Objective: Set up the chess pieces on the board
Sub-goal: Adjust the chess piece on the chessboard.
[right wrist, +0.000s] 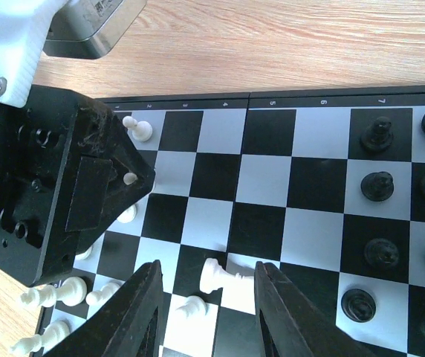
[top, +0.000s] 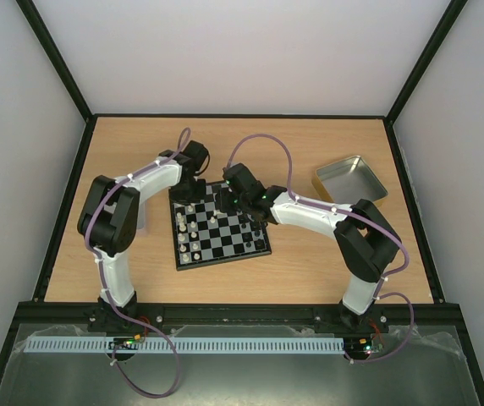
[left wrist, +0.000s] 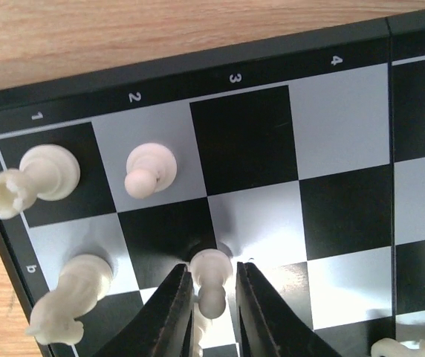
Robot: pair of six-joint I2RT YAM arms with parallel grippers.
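The board (top: 235, 247) lies mid-table, with cream-white chess pieces (top: 193, 230) on its left side and black ones (right wrist: 377, 186) on its right. My left gripper (left wrist: 212, 268) is low over the board's far-left corner. Its jaws stand narrowly open on either side of an upright white pawn (left wrist: 211, 277), with a slim gap on the right. A white rook (left wrist: 47, 171), another pawn (left wrist: 150, 169) and a knight (left wrist: 73, 291) stand close by. My right gripper (right wrist: 209, 265) hangs open over a white piece (right wrist: 224, 277) lying on its side, holding nothing. A white pawn (right wrist: 190, 306) sits next to it.
An open silver tin (top: 349, 179) lies on the wood at the back right. Another metal tin (right wrist: 86, 30) sits off the board's left side behind the left arm. The two grippers (top: 198, 188) (top: 227, 203) are close together over the board's far edge.
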